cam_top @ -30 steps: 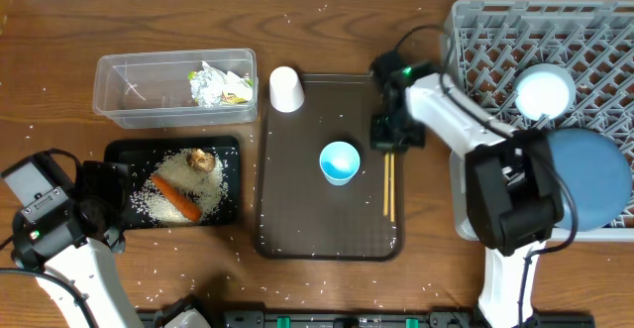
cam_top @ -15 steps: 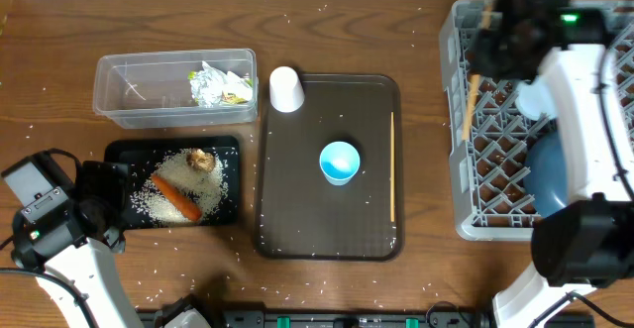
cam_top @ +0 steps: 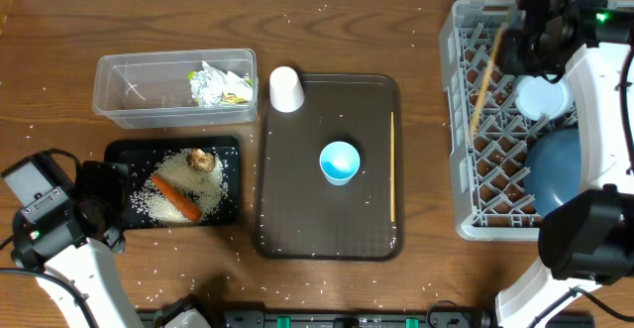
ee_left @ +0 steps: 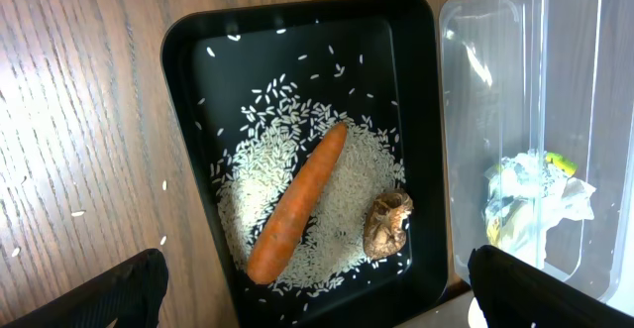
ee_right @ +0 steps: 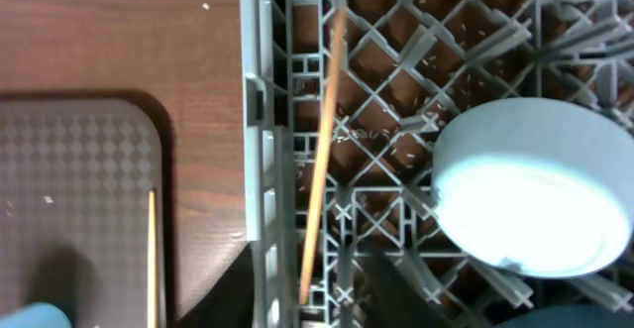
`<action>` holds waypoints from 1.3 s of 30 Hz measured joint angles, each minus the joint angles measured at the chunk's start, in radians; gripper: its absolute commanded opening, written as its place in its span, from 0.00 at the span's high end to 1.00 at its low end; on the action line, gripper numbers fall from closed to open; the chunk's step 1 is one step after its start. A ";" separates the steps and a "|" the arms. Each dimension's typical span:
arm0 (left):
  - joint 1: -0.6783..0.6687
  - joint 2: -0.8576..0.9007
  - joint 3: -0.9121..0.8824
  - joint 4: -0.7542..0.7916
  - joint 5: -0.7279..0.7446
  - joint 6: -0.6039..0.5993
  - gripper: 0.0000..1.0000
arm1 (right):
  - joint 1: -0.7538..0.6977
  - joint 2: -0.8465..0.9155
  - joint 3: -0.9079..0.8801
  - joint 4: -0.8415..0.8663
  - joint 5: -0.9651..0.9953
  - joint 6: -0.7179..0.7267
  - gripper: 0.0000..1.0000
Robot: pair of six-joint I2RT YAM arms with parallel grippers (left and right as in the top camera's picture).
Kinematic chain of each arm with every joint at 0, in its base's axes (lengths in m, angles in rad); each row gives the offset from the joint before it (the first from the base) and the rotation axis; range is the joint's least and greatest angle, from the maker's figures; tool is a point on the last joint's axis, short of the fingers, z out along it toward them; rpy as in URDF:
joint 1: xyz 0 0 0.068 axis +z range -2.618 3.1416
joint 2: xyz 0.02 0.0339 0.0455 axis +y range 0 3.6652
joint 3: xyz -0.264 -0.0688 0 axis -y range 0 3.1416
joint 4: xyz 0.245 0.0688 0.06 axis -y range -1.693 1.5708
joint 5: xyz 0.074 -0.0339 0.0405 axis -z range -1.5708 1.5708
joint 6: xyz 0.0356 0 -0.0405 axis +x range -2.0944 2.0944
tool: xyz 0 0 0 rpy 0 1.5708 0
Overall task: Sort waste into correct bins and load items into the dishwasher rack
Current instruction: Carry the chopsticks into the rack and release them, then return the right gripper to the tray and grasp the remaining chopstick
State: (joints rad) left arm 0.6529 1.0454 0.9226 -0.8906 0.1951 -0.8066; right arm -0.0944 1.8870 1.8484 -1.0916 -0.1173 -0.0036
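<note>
A blurred wooden chopstick [cam_top: 489, 72] slants down into the grey dishwasher rack [cam_top: 466, 169] just inside its left wall. My right gripper [cam_top: 522, 33] hovers at the stick's upper end. In the right wrist view the chopstick [ee_right: 322, 150] passes between my parted fingers, so the right gripper [ee_right: 302, 303] is open. A second chopstick [cam_top: 392, 164] lies on the brown tray. The white bowl [cam_top: 545, 98] and blue plate [cam_top: 557, 169] sit in the rack. My left gripper [ee_left: 317, 267] stands open over the black tray [ee_left: 188, 120], which holds the carrot [ee_left: 297, 204], brown lump [ee_left: 386, 224] and rice [ee_left: 352, 184].
The clear tub [cam_top: 129, 90] holds the crumpled wrapper [cam_top: 220, 82]. A white cup [cam_top: 286, 88] stands upside down at the brown tray's [cam_top: 297, 219] back left corner, and a light-blue cup [cam_top: 339, 162] stands at its middle. Rice grains are scattered over the wooden table.
My right gripper lifted one chopstick off the brown tray, carried it over the rack and has opened. The stick now tips down into the rack. The left arm stayed still.
</note>
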 measured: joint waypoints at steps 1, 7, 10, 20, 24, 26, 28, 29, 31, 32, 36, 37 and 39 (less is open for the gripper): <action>0.000 0.000 0.000 0.000 0.000 0.000 0.02 | 0.000 0.002 0.000 0.000 0.000 -0.002 0.41; 0.000 0.000 0.000 0.000 0.000 0.000 0.02 | 0.000 0.004 0.000 -0.040 -0.017 0.000 0.32; 0.000 0.000 0.000 0.000 0.000 0.000 0.02 | 0.000 0.004 0.000 -0.112 -0.090 0.001 0.32; 0.000 0.000 0.000 0.000 0.000 0.000 0.02 | 0.109 0.002 -0.018 -0.265 -0.340 0.015 0.32; 0.000 0.000 0.000 0.000 0.000 0.000 0.02 | 0.255 -0.003 -0.103 -0.187 -0.273 0.104 0.32; 0.000 0.000 0.000 0.000 0.000 0.000 0.02 | 0.330 -0.003 -0.172 -0.133 -0.235 0.166 0.34; 0.000 0.000 0.000 0.001 0.000 0.000 0.02 | 0.393 -0.003 -0.248 -0.076 -0.211 0.229 0.34; 0.000 0.000 0.000 0.001 0.000 0.000 0.02 | 0.415 -0.003 -0.282 -0.047 -0.201 0.257 0.35; 0.000 0.000 0.000 0.000 0.000 0.000 0.02 | 0.452 -0.003 -0.346 0.010 -0.181 0.313 0.36; 0.000 0.000 0.000 0.000 0.000 0.000 0.02 | 0.462 -0.003 -0.367 0.023 -0.173 0.334 0.36; 0.000 0.000 0.000 0.000 0.000 0.000 0.02 | 0.490 -0.003 -0.449 0.072 -0.149 0.406 0.37; 0.000 0.000 0.000 0.000 0.000 0.000 0.02 | 0.490 -0.003 -0.459 0.077 -0.146 0.415 0.37; 0.000 0.000 0.000 0.000 0.000 0.000 0.02 | 0.489 -0.003 -0.479 0.085 -0.139 0.429 0.37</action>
State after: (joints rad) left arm 0.6529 1.0454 0.9226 -0.8906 0.1951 -0.8066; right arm 0.3943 1.8839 1.3693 -1.0069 -0.2565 0.4255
